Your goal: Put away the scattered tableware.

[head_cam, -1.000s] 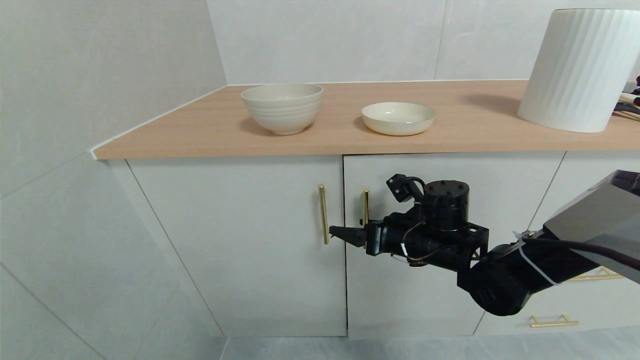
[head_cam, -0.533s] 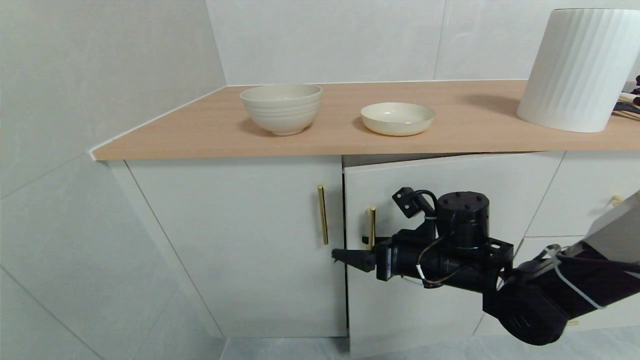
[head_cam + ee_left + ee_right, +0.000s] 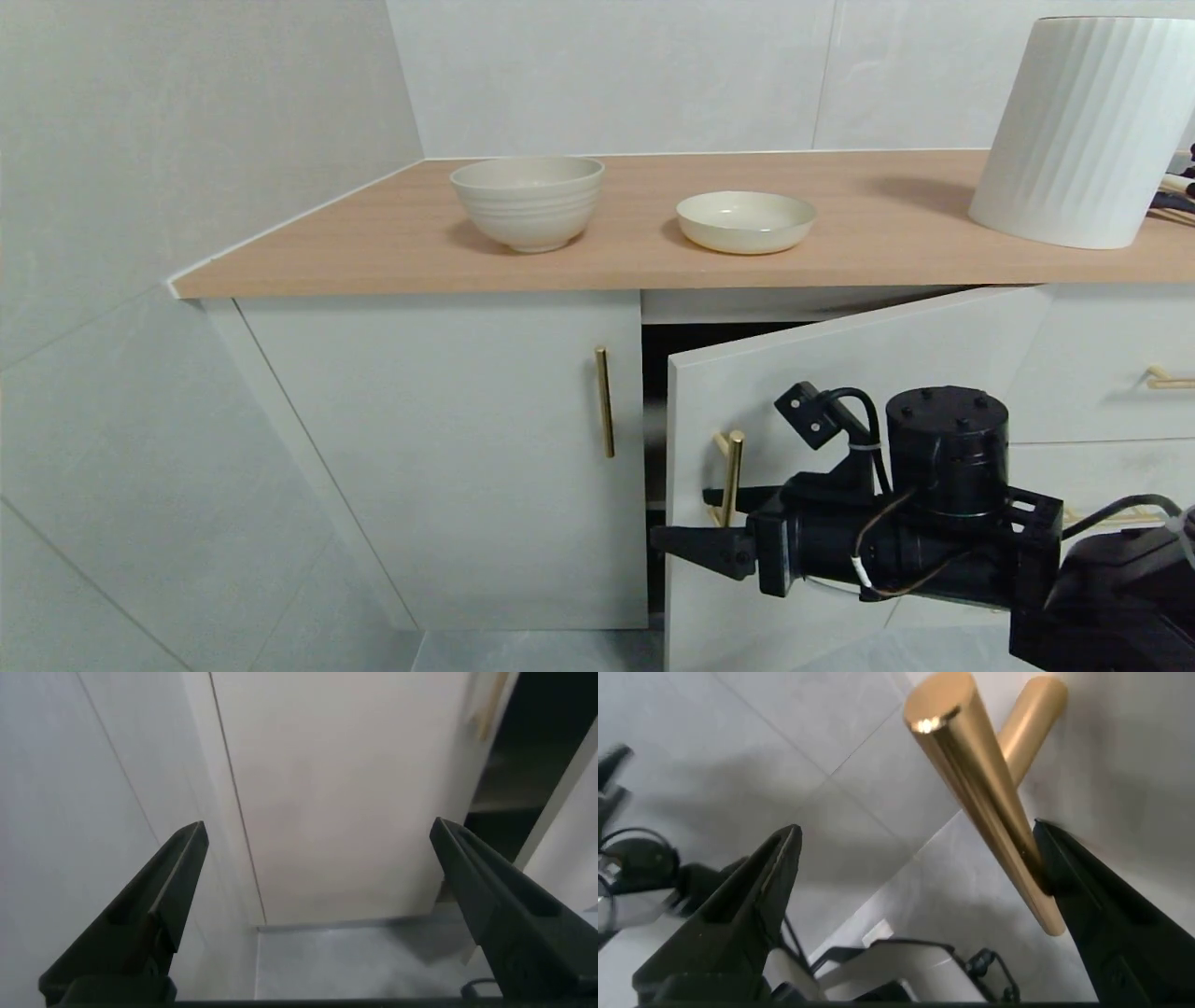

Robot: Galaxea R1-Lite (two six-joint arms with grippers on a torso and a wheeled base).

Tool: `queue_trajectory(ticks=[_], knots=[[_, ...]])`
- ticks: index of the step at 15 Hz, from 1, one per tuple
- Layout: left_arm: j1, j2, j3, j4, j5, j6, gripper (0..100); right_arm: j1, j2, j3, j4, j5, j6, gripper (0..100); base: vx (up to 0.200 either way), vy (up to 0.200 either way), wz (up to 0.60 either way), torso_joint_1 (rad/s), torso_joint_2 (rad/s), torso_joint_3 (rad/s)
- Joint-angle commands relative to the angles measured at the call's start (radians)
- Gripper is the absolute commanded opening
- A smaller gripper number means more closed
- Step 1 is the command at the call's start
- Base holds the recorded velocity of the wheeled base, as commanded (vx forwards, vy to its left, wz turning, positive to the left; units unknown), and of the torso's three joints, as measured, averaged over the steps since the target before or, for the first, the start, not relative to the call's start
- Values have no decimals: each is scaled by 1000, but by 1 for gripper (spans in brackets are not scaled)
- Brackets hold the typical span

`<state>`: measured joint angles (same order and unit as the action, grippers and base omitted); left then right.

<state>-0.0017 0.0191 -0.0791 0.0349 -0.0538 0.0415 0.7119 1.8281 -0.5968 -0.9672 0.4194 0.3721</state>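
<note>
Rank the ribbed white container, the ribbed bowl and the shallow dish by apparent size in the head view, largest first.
1. ribbed white container, by far the largest.
2. ribbed bowl, slightly wider than the dish and much deeper.
3. shallow dish, the smallest.
All sit similarly far back on the countertop.
</note>
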Motion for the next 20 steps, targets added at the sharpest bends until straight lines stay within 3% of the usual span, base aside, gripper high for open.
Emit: queue_trajectory(ticks=[1, 4, 5, 6, 10, 12, 13, 16, 20], knots=[[0, 151, -146, 68, -40, 1, 100, 8, -64, 45, -4, -4, -2, 100, 0, 0, 0, 0, 0, 0], [0, 435, -263, 66, -57, 32, 100, 14, -104, 77, -4, -5, -2, 100, 0, 0, 0, 0, 0, 0], [-9, 627, -340, 59, -58, 41, 100, 14, -113, 81, -2, -5, -2, 100, 0, 0, 0, 0, 0, 0], [-49, 745, -390, 42, -58, 40, 100, 14, -115, 94, -2, -5, -2, 100, 0, 0, 0, 0, 0, 0], [-208, 1016, -435, -124, -52, 15, 100, 17, -147, 140, -2, -7, -2, 100, 0, 0, 0, 0, 0, 0], [-284, 1078, -439, -181, -55, -45, 100, 18, -161, 170, -2, -5, -2, 100, 0, 0, 0, 0, 0, 0], [-325, 1102, -441, -196, -57, -71, 0, 20, -159, 176, -2, -5, -2, 100, 0, 0, 0, 0, 0, 0], [-419, 1219, -447, -268, -60, -81, 0, 24, -156, 178, -2, -5, -2, 100, 0, 0, 0, 0, 0, 0], [-495, 1388, -461, -474, -60, -101, 0, 24, -159, 178, -2, -7, -2, 100, 0, 0, 0, 0, 0, 0]])
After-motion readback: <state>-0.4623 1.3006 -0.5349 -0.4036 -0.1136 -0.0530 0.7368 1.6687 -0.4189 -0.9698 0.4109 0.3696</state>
